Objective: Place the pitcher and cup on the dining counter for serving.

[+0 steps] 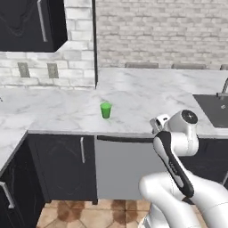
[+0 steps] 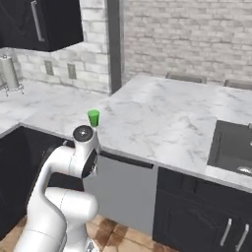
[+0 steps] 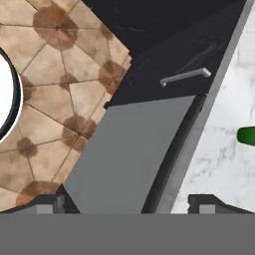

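My gripper stood wide open with nothing between the fingers; in the hand view the two dark fingertips sat far apart at the bottom, pointing down at the grey dishwasher front, the dark cabinet door with its metal handle and the tan tiled floor. At the right edge of that view a slice of the cup showed on the marble. From the base cameras, the cup stood upright and alone on the marble counter, near its front edge and just above the seam between the dark cabinet and the dishwasher panel. My arm was folded low in front of the counter, with the wrist at about counter-edge height, apart from the cup. In the right base view the cup stood just behind my upper joint. The sink lay well off to the right, and grey chair backs lined the far edge of the marble. A paper towel holder stood at the far left of the side worktop. I could not see the pitcher.
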